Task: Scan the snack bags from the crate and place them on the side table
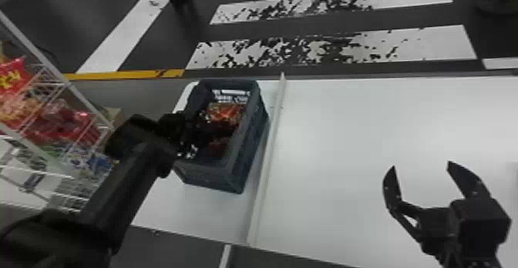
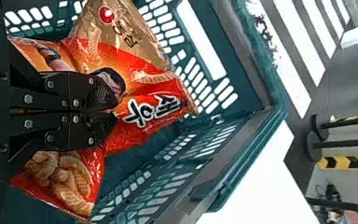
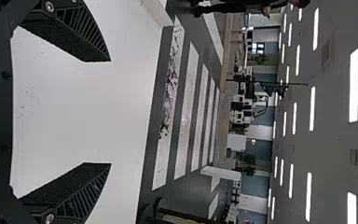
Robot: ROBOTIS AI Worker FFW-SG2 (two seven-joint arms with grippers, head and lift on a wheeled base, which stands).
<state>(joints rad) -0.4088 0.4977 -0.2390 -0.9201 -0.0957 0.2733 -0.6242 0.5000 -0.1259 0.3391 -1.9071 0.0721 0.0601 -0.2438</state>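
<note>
Left pincer [image 1: 216,126] closed against a snack bag [image 2: 144,93] in crate [image 1: 250,151], table's [image 1: 327,151] far left corner; right pincer [image 1: 421,165] wide open, near edge

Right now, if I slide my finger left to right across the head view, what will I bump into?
Snack rack → crate → pale strip → open right gripper.
</note>
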